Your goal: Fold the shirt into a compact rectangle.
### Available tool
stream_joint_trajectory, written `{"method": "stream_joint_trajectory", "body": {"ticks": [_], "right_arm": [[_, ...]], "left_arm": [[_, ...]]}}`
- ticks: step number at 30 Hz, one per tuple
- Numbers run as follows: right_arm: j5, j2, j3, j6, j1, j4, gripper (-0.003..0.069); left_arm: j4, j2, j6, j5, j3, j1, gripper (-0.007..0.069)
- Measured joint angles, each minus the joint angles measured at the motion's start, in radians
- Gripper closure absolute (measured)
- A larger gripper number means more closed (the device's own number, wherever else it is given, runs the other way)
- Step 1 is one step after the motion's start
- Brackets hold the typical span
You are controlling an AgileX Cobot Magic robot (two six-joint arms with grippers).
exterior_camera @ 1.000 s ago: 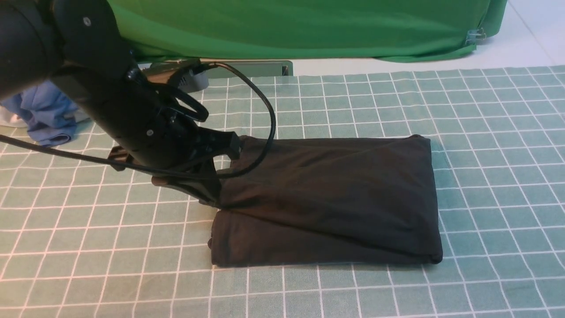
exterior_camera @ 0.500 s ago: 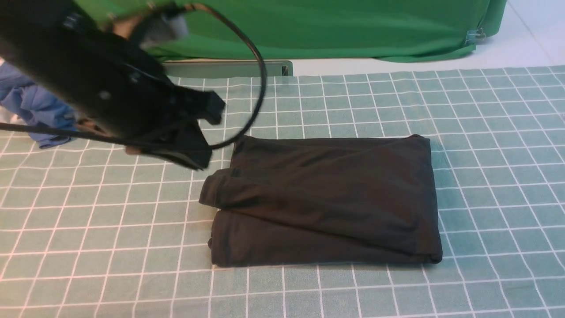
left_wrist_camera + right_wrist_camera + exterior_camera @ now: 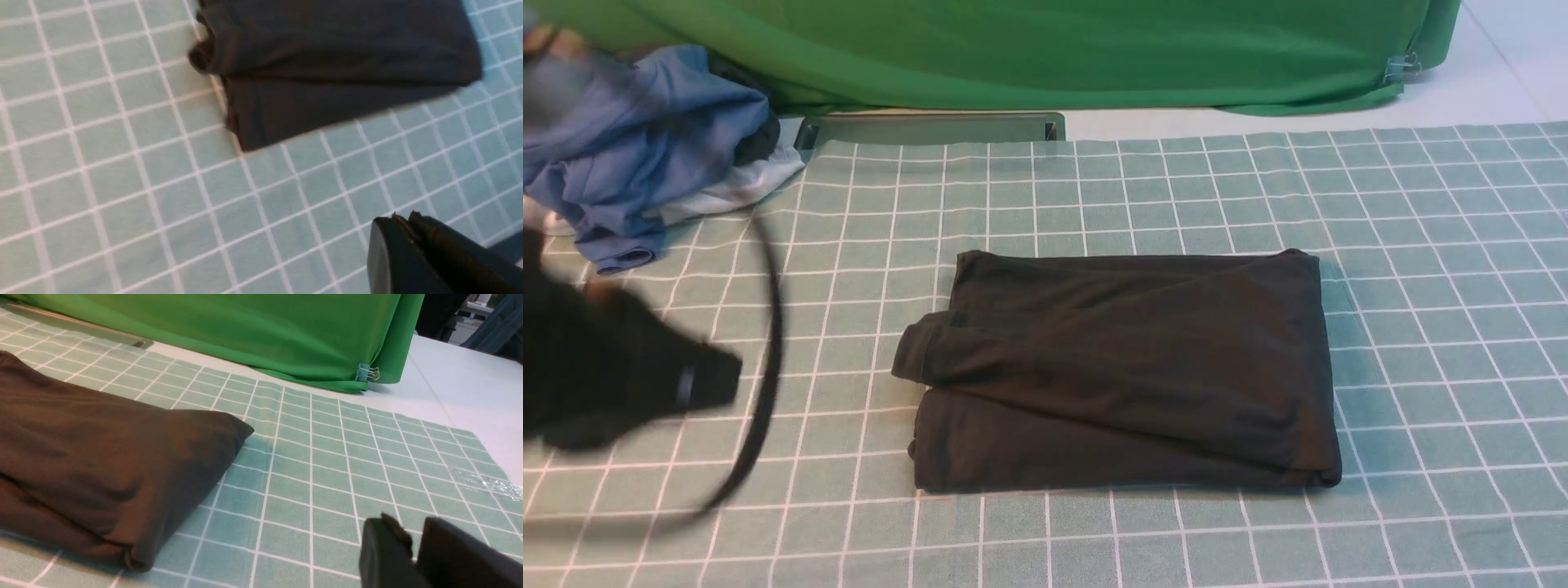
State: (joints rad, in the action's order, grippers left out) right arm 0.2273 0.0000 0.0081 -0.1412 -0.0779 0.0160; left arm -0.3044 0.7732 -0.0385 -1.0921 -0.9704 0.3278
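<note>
Black T-shirt (image 3: 1127, 371) lies folded mid-tabletop, rough rectangle, loose rolled flap at 9 o'clock. Left claw (image 3: 408, 222) pinched closed, empty, off at 8 o'clock. Right claw (image 3: 414, 539) slightly parted, empty, beside the 3 o'clock edge. Fold looks done; next probably left arm draws back.

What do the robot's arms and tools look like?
The left arm is chunky and black, blurred here, with a small pale mark near its tip and a thin black cable looping from it. The left tool has smooth matte black fingers with rounded tips. The right tool is black too, with blocky fingers.
</note>
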Motion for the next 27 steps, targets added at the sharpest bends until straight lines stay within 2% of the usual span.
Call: {"method": "stream_joint_trajectory", "body": {"ticks": [1,3,6,11,15,23,27], "right_arm": [[0.0,0.0,0.0,0.0,0.0,0.0,0.0496],[0.0,0.0,0.0,0.0,0.0,0.0,0.0491],[0.0,0.0,0.0,0.0,0.0,0.0,0.0482],[0.002,0.0,0.0,0.0,0.0,0.0,0.0468],[0.003,0.0,0.0,0.0,0.0,0.0,0.0459],[0.004,0.0,0.0,0.0,0.0,0.001,0.0438],[0.004,0.0,0.0,0.0,0.0,0.001,0.0428]], "left_arm": [[-0.023,-0.049,-0.009,0.062,0.057,0.0,0.061],[-0.132,-0.187,-0.049,0.282,0.206,0.0,0.061],[-0.263,-0.331,-0.147,0.56,0.392,0.0,0.061],[-0.302,-0.513,-0.231,0.887,0.58,0.0,0.061],[-0.204,-0.574,-0.242,0.927,0.65,0.0,0.061],[0.021,-0.575,-0.246,0.89,0.699,0.0,0.061],[0.056,-0.575,-0.246,0.861,0.705,0.0,0.061]]}}
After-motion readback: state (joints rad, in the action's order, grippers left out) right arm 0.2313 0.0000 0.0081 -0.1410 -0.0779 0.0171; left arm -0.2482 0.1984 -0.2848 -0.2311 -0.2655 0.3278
